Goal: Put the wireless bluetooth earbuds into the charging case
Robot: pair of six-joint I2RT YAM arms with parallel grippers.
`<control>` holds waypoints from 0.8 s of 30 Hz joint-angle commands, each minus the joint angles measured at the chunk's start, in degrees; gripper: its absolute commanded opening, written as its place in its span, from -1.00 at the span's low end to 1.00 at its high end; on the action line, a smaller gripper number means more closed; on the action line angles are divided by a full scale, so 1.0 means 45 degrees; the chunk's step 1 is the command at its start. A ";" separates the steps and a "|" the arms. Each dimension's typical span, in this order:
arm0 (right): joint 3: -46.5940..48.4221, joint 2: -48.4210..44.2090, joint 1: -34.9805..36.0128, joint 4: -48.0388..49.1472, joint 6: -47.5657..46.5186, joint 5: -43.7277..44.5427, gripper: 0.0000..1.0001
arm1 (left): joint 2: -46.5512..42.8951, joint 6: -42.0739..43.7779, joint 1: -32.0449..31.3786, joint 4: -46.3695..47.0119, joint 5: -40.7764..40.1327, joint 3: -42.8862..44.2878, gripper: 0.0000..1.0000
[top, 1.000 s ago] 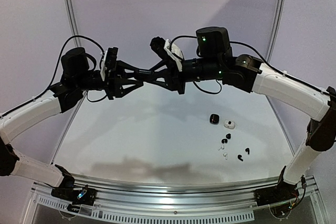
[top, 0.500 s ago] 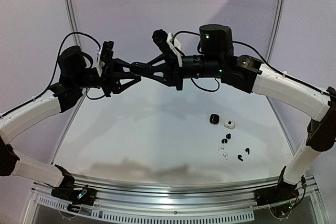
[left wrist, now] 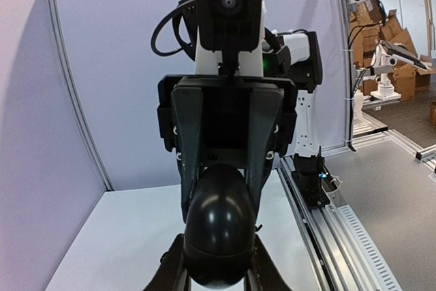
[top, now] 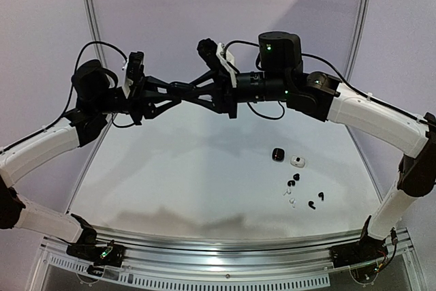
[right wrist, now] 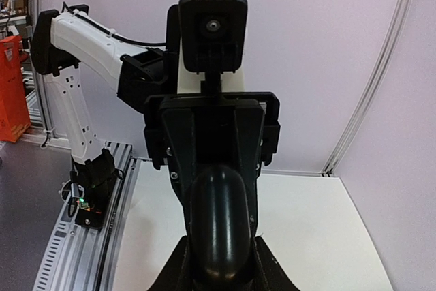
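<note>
My top camera sits high behind my bases (top: 95, 251), looking down and forward over the whole table (top: 204, 182) from afar. My left wrist camera (right wrist: 212, 25) and right wrist camera (left wrist: 228, 1) look level, head-on at each other, each very near the black case (left wrist: 219, 226) between them. Both show it and a strip of table.

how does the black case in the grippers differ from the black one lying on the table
The held case is up in the air; the table case lies on the table. The held case is clamped from both ends by the left gripper and the right gripper; the table case is untouched, beside a white case. Both are black.
</note>
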 commanded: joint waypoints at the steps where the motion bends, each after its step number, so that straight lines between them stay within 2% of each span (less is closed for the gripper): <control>1: -0.0116 0.0011 0.0002 0.0001 0.0111 0.0166 -1.00 | -0.0050 -0.0200 0.0076 0.0259 0.0326 -0.0164 -1.00; 3: -0.0102 -0.0001 0.0003 0.0120 0.0210 0.0267 -0.98 | -0.0057 -0.0131 0.0086 0.0186 0.0406 -0.0181 -1.00; 4: -0.0106 0.0005 -0.0003 0.0165 0.0247 0.0359 -0.84 | -0.0070 -0.0049 0.0086 0.0141 0.0425 -0.0183 -1.00; 5: -0.0117 -0.0021 0.0009 0.0234 0.0282 0.0549 -0.53 | -0.0079 0.0081 0.0086 0.0101 0.0430 -0.0200 -1.00; 6: -0.0120 -0.0039 0.0001 0.0294 0.0400 0.0802 -0.40 | -0.0094 0.0165 0.0086 0.0057 0.0430 -0.0202 -1.00; 7: -0.0121 -0.0048 0.0004 0.0326 0.0438 0.1041 -0.18 | -0.0113 0.0613 0.0086 -0.0044 0.0421 -0.0193 -1.00; 9: -0.0092 -0.0042 0.0017 0.0355 0.0469 0.1637 0.01 | -0.0153 0.1278 0.0085 -0.0268 0.0401 -0.0166 -1.00; 13: 0.0094 0.0064 -0.0002 0.0175 0.0468 0.2409 0.08 | -0.0190 0.2359 0.0058 -0.0675 0.0452 -0.0096 -1.00; 24: 0.0556 0.0235 -0.0069 -0.0043 0.0632 0.2720 0.05 | -0.0275 0.6501 0.0063 -0.2674 0.0268 0.0092 -1.00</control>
